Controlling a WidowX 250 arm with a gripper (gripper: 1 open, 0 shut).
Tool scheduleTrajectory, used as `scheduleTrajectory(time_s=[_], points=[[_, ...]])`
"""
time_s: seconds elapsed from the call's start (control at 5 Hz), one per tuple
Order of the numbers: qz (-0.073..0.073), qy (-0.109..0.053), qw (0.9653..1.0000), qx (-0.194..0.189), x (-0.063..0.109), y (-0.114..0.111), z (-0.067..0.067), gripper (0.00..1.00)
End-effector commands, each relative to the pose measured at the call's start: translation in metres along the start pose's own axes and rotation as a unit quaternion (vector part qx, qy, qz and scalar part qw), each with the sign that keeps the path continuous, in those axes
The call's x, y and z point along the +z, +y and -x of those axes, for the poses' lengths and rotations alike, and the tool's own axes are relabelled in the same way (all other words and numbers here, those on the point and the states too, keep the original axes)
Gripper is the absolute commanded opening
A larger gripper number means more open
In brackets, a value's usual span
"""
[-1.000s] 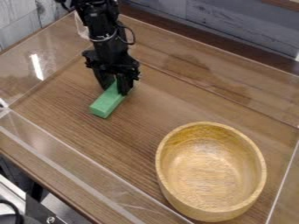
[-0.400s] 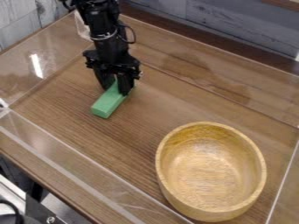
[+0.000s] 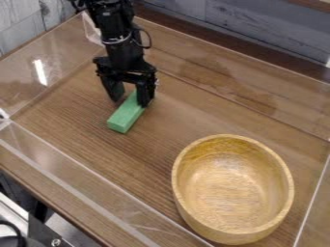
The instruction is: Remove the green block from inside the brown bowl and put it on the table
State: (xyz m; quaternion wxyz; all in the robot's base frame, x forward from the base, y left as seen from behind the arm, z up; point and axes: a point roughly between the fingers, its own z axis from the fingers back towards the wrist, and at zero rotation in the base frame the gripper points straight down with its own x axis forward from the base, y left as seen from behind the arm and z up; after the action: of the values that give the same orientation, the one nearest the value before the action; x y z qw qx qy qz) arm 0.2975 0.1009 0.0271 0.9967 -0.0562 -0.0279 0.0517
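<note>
On the table [image 3: 219,82], toward its left half, the green block [image 3: 123,117] lies flat on the wood-grain surface, its long side running diagonally from lower left to upper right. It sits well apart from the brown bowl [image 3: 233,188], which stands at the lower right with its thick rim facing up and its hollow holding nothing that shows.

Directly over the upper end of the block hangs the gripper [image 3: 131,96], black and pointing straight down from the dark arm [image 3: 112,29] that comes in from the top left. Its jaws stand spread apart, one finger to each side of the block's upper end, with a gap visible between them. They clamp nothing; the block rests on the table by its own weight. Whether the fingertips brush the block's sides is too fine to tell at this size.

Low clear acrylic walls [image 3: 52,58] edge the table, catching pale reflections along the left and front sides. Behind the far wall runs a grey plank backdrop [image 3: 258,24]. At the bottom left corner, beyond the front wall, a bit of dark equipment [image 3: 33,232] shows, too cropped to identify.
</note>
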Motion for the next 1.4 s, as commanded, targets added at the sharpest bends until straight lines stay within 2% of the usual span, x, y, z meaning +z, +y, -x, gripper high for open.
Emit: scheduleTrajectory(time_s=[0.0, 1.2], points=[[-0.004, -0.021, 0.9998, -0.006, 0.014, -0.004, -0.013, 1.00], [0.015, 0.009, 0.9998, -0.007, 0.010, -0.020, -0.023, 1.00]])
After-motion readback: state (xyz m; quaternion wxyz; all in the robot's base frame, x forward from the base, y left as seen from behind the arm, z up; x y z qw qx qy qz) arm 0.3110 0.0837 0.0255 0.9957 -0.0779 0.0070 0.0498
